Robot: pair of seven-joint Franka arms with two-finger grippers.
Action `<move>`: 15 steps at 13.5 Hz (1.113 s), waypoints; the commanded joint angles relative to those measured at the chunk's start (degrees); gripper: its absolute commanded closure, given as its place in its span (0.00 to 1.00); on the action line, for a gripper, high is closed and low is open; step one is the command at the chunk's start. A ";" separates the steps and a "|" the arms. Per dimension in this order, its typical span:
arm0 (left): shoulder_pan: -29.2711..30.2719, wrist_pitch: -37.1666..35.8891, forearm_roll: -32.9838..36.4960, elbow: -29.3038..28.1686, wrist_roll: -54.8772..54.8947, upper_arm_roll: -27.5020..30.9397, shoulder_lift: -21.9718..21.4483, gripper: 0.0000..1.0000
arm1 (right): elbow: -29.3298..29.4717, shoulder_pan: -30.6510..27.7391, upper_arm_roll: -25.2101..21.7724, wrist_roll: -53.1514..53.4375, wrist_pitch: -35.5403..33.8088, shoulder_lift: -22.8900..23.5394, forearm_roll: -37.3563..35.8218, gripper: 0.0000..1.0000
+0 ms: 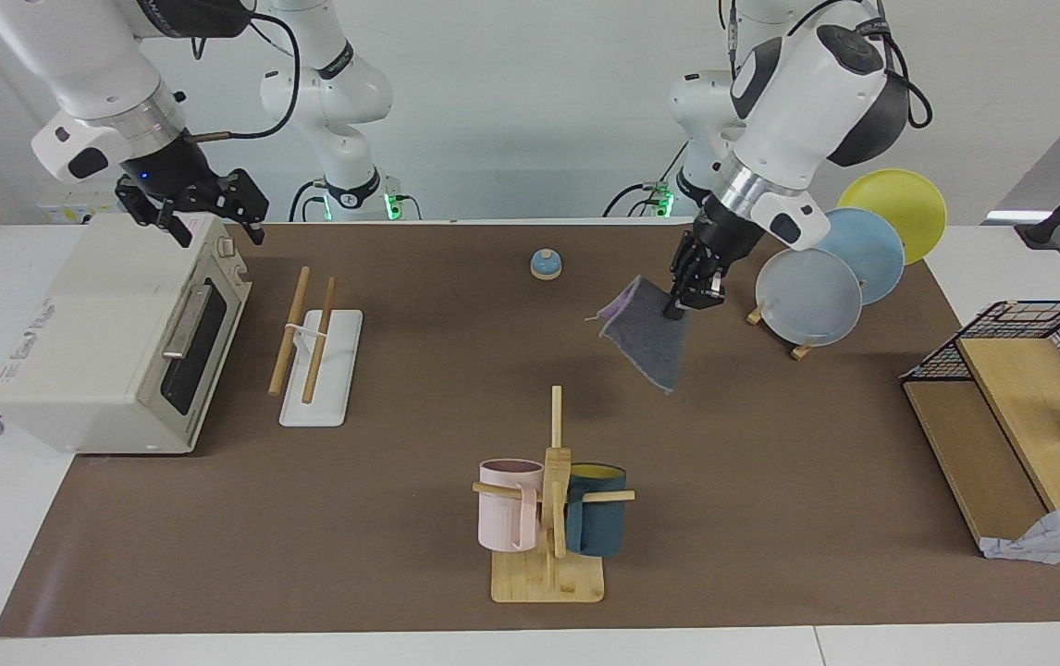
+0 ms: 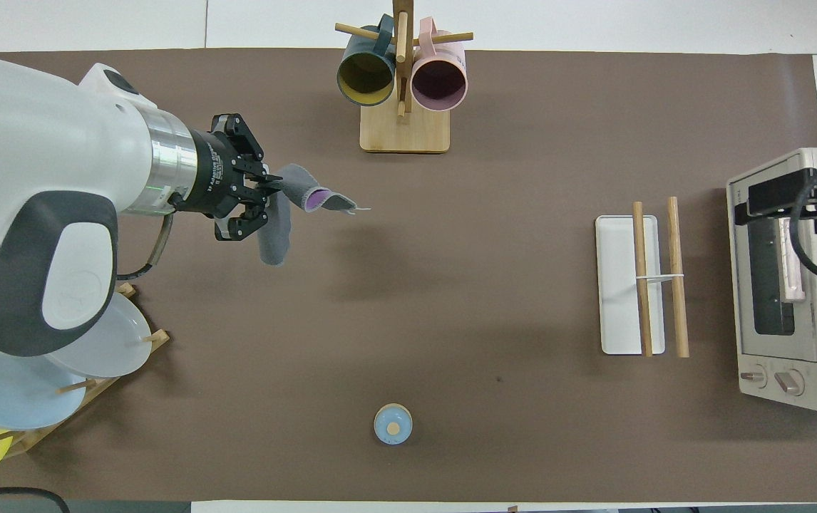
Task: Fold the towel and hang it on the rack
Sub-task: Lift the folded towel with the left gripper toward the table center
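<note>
Grey on its outer face with a sliver of purple showing, the towel (image 1: 648, 338) hangs in the air from the left tool (image 1: 692, 294), whose fingers are clamped on its upper edge. The left arm reaches in from its own end of the tabletop (image 1: 400, 481), the forearm sloping down and the wrist pointing toward the middle. The cloth dangles clear of the brown mat, over the open stretch between the plate stand (image 1: 803, 350) and the mug tree (image 1: 550, 518).

The right tool (image 1: 197, 208) hovers over the top of the toaster oven (image 1: 104, 342) at the right arm's end; its fingers are apart. That arm is moving.

One rack (image 1: 315, 347) stands on the tabletop just beside the oven's door, with two wooden rods on one white base. Three plates sit in the stand: one yellow (image 1: 900, 208), one blue (image 1: 868, 245), one pale grey (image 1: 807, 296). Two mugs hang on the tree near the tabletop's edge farthest from the robots, one pink (image 1: 507, 507) and one dark teal (image 1: 597, 518). One small blue bell (image 1: 545, 265) sits near the edge closest to the robots.
</note>
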 commanded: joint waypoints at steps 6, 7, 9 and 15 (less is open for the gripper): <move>-0.53 3.73 0.00 0.36 -27.80 -9.43 -2.46 1.00 | -9.35 8.42 2.05 56.99 22.19 -3.42 26.70 0.00; -0.97 4.44 0.00 0.10 -28.52 -10.32 -2.54 1.00 | -10.84 11.05 2.13 63.26 27.74 -3.51 28.48 0.00; -2.99 6.63 0.00 -0.25 -31.06 -10.76 -2.89 1.00 | -12.78 15.89 2.13 69.37 33.75 -3.51 28.76 0.00; -5.37 9.02 0.00 -0.69 -36.43 -10.76 -3.16 1.00 | -17.19 18.81 2.14 71.15 38.78 -4.39 28.76 0.00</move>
